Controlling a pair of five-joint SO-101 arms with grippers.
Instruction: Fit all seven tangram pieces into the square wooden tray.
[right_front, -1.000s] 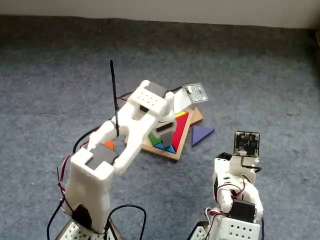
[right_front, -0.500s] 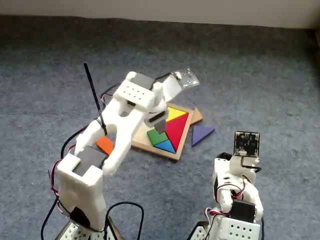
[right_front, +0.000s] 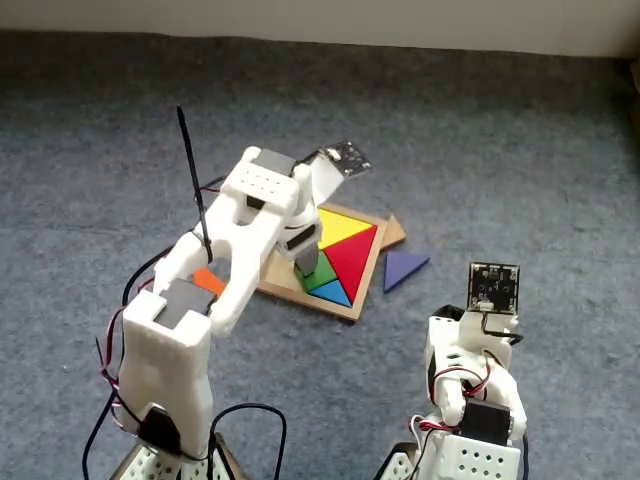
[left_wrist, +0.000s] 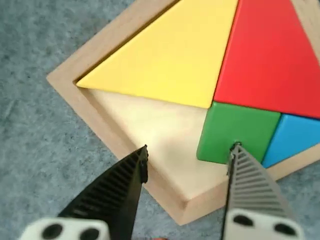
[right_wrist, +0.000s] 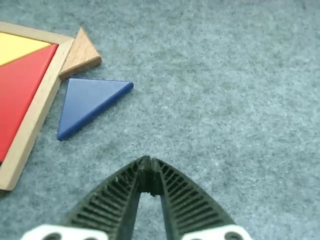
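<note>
Far left on the carpeted bench (right_front: 90, 150), an orange piece (right_front: 208, 281) lay outside the tray (right_front: 312, 301), partly hidden under the left arm (right_front: 190, 330). That arm stretched up and right over the tray's left part.

Left jaws: open, holding nothing. In the left wrist view they hung over the tray's bare corner, one tip above the wooden rim, the other at the edge of the green piece (left_wrist: 237, 132). Contact with either could not be judged.

Tray sat turned at an angle, mid-bench. Four pieces were seated in it:
- yellow triangle (right_front: 345, 228), along the far side
- red triangle (right_front: 356, 260), at the right side, edge to edge with the yellow
- green piece, near side, touching yellow and red
- light-blue piece (right_front: 336, 293), just right of the green, against the near rim

Left of the green piece the tray floor was bare wood.

Right of the tray, a wood triangle (right_front: 394, 232) lay on the carpet, touching the rim. A dark-blue triangle (right_front: 403, 267) lay just beside it, near the tray but apart from it.

Far right, near edge: right arm (right_front: 468, 400), folded back, well apart from the pieces. Right jaws: closed, empty, above bare carpet, pointing toward the dark-blue triangle.
</note>
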